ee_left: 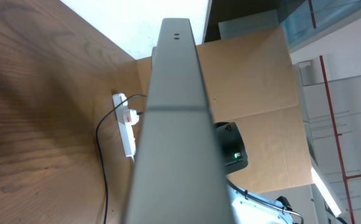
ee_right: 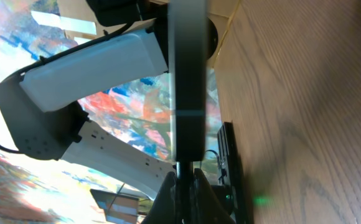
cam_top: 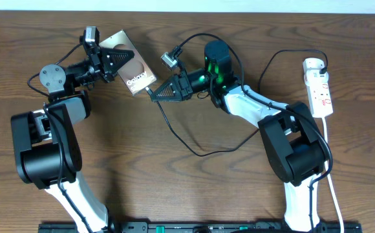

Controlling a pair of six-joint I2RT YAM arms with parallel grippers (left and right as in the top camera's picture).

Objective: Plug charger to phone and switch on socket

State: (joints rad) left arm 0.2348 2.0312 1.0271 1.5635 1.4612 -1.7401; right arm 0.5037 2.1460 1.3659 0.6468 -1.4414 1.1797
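The bronze-brown phone (cam_top: 129, 61) with "Galaxy" lettering is held off the table, tilted, by my left gripper (cam_top: 112, 65), which is shut on its far end. Its grey edge fills the left wrist view (ee_left: 174, 124) and stands upright in the right wrist view (ee_right: 187, 74). My right gripper (cam_top: 154, 92) is shut on the charger's black plug tip (ee_right: 181, 171), which meets the phone's lower edge; I cannot tell how deep it sits. The black cable (cam_top: 194, 150) loops back to the white adapter (cam_top: 313, 64) in the white power strip (cam_top: 321, 90), also visible in the left wrist view (ee_left: 126, 127).
The strip's white cord (cam_top: 333, 188) runs down the right side towards the front edge. Both arm bases stand near the front of the wooden table (cam_top: 174, 188). The black cable lies slack on the table between the arms.
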